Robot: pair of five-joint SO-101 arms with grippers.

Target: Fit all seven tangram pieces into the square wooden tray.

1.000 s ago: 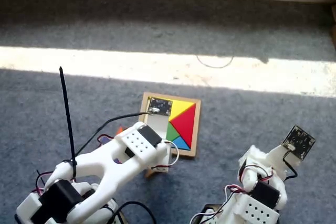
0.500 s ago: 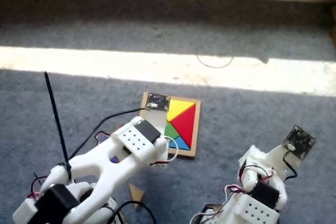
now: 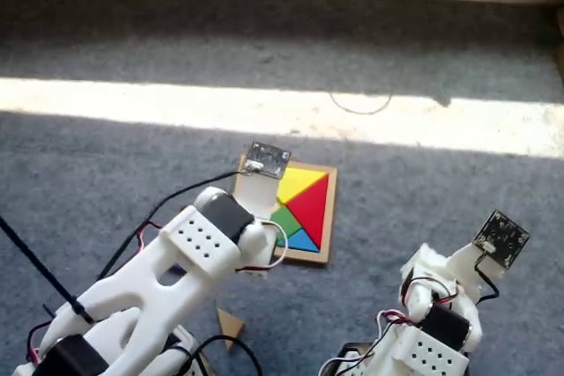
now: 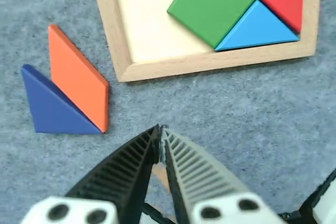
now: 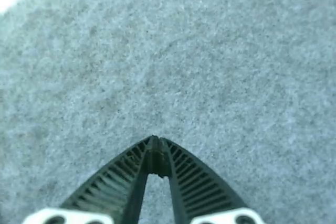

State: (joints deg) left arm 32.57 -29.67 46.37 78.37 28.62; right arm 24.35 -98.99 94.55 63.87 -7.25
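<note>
Left wrist view: tray [image 4: 210,61] holds 4 pcs incl. green square [image 4: 212,6], w/ orange parallelogram [image 4: 79,80], dark-blue triangle [image 4: 52,106] beside tray, tan pc [image 3: 231,324] farther off, unplaced; left tool [image 4: 160,129], right tool [image 5: 155,153] clenched, empty.

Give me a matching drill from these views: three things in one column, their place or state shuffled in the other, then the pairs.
1. green square
2. orange parallelogram
3. left gripper

A. shut, above the carpet
B. in the tray, edge to edge with the light blue triangle
C. on the carpet, against the dark blue triangle

Pairs: 1-B, 2-C, 3-A.
</note>
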